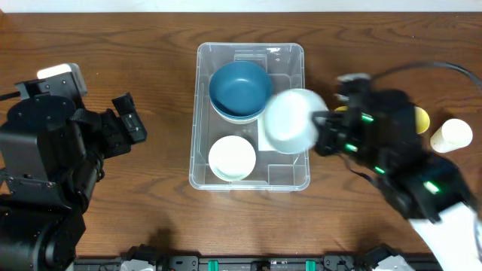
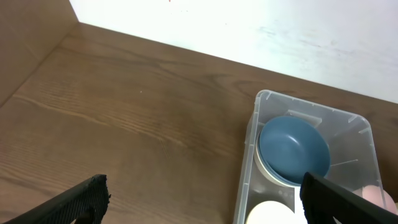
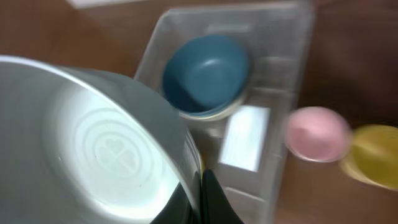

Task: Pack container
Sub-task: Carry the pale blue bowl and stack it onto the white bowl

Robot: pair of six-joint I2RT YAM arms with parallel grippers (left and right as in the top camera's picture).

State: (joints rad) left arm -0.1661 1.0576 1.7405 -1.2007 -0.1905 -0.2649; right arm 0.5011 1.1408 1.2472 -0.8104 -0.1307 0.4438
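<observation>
The clear plastic container stands mid-table with a blue bowl at its far end and a cream bowl at its near end. My right gripper is shut on the rim of a pale white-green bowl and holds it above the container's right side. In the right wrist view the gripper pinches that bowl's rim, with the container, its white label and the blue bowl below. My left gripper is open and empty, left of the container.
A pink cup and a yellow cup stand right of the container. A yellow cup and a cream cup show by the right arm in the overhead view. Bare wood lies left of the container.
</observation>
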